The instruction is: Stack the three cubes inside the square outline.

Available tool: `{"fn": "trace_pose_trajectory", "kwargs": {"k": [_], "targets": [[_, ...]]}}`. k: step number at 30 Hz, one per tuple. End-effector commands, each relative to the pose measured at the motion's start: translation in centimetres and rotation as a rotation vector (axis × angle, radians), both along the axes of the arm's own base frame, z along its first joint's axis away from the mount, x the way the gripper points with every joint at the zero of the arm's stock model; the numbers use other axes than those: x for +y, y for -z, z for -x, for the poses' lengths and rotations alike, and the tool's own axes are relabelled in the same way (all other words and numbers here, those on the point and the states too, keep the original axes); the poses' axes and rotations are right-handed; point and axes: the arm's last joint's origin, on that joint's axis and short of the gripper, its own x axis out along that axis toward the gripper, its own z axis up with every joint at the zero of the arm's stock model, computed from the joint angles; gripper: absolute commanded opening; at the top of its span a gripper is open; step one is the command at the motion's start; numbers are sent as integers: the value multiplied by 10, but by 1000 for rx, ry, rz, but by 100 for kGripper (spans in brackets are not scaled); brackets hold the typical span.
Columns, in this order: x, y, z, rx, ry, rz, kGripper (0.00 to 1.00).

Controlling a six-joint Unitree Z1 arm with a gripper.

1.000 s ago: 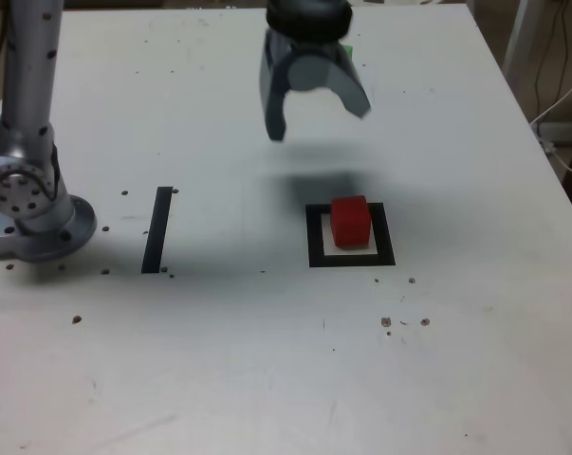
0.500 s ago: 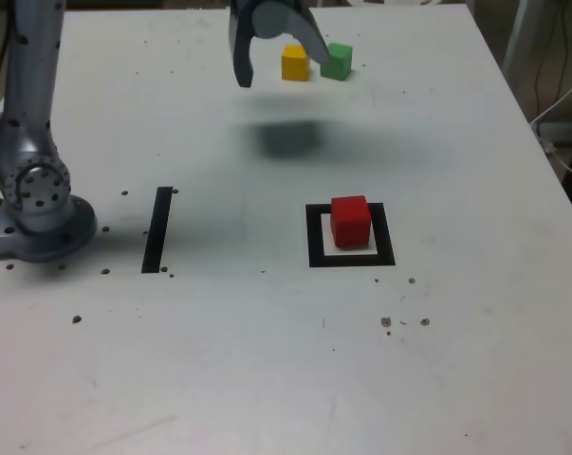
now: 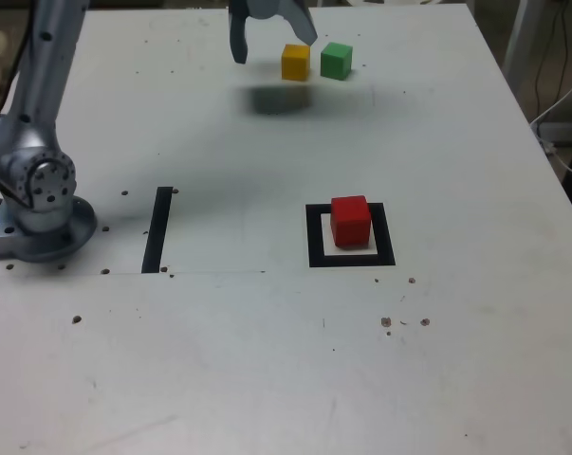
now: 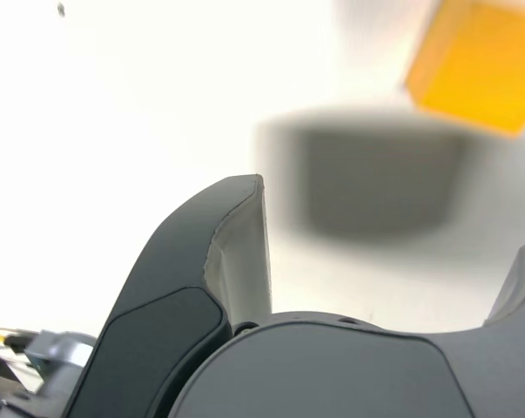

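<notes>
Stretching across the table [image 3: 200, 351] from the left edge of the exterior view, the arm [image 3: 44, 85] has swung its claw [image 3: 272, 49] away from the middle and up to the top of that frame, a little left of centre. A second ago the claw hung lower and nearer the centre, hiding the yellow cube and most of the green one; now both show. Its jaws stand wide apart with nothing between them.

The square outline [image 3: 386, 236] lies right of centre in the exterior view, around the middle height, and has not moved. Inside it sits the red cube [image 3: 350, 223], also unmoved, so the base of the stack appears to be down and two cubes remain to be added.

Those two are near the top of the exterior view, close together: the yellow cube [image 3: 295, 63] and, just right of it, the green cube [image 3: 336, 61]. The wrist view shows the yellow one off to one side of the jaws, so the claw probably needs to line up over it before lowering. With green so near, a finger could knock it.
</notes>
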Motion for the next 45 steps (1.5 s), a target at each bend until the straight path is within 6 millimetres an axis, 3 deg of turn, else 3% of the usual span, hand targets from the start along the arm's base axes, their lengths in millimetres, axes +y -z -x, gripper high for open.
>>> {"fn": "trace_pose_trajectory", "kwargs": {"k": [1, 13, 27, 33, 41, 45], "targets": [[10, 6, 0, 4, 11, 6, 97], [45, 28, -13, 5, 80, 22, 96], [52, 48, -23, 22, 86, 50, 88], [51, 51, -25, 30, 90, 62, 70], [49, 51, -28, 27, 100, 60, 34], [48, 51, -28, 26, 102, 62, 29]]}}
